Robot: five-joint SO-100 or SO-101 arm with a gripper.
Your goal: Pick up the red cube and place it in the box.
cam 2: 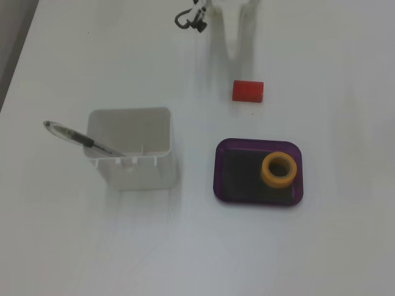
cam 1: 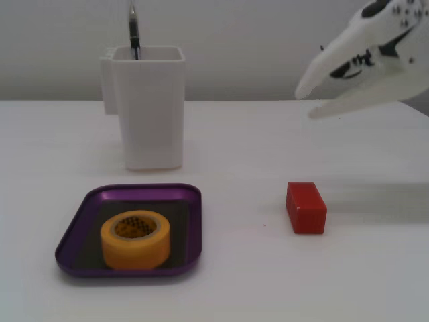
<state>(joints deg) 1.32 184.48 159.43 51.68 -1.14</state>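
Gripper [cam 1: 305, 102] hangs above the table with its white fingers slightly parted, holding nothing. Red cube [cam 1: 306, 207] lies flat on the table, long axis running away from this camera, right of the purple box [cam 1: 72, 231].

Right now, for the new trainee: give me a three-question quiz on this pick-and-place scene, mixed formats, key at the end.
1. True or false: the red cube already lies inside the box.
2. What sits in the box? A) a pen B) the yellow tape roll C) nothing
3. Fill in: the pen stands in the tall ____ container.

Key:
1. False; it lies on the table, apart from the box, and the gripper hangs open above the table.
2. B
3. white
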